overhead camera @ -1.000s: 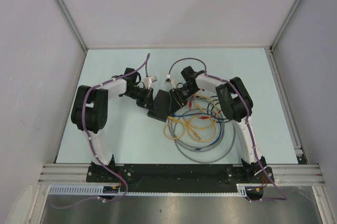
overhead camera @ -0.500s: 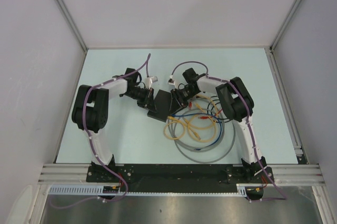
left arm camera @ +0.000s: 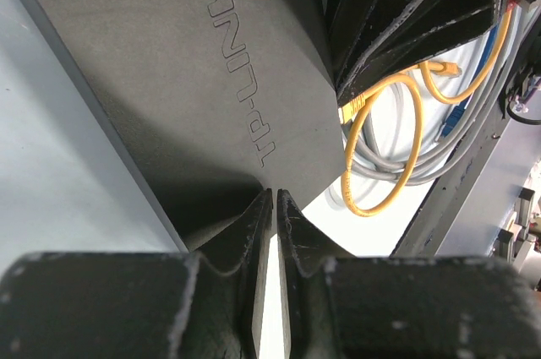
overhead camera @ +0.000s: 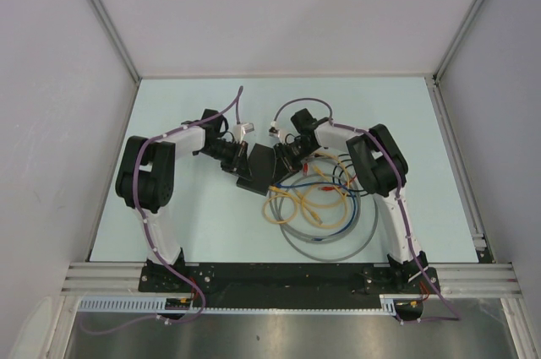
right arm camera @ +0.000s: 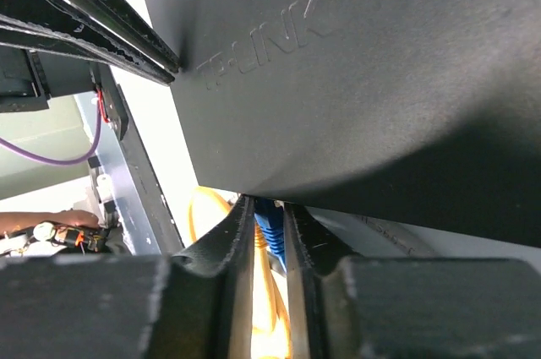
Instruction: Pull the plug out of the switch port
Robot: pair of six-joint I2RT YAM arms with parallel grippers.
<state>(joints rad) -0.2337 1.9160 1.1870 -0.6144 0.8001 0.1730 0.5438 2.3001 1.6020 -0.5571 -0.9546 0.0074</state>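
Change since a second ago: our right hand (right arm camera: 267, 203) has narrowed its fingers and now pinches what we take for the blue plug (right arm camera: 269, 225). Left hand (left arm camera: 272, 195): fingers pressed almost together, tips against the flat matte black rectangular switch (overhead camera: 259, 168), likely bracing it against the pull. The switch lies at the middle of the pale desk (overhead camera: 194, 215), between both hands. Its socket edge appears turned right, toward the yellow and grey cable coils (overhead camera: 325, 211); we judge the long axis runs roughly far-to-near.
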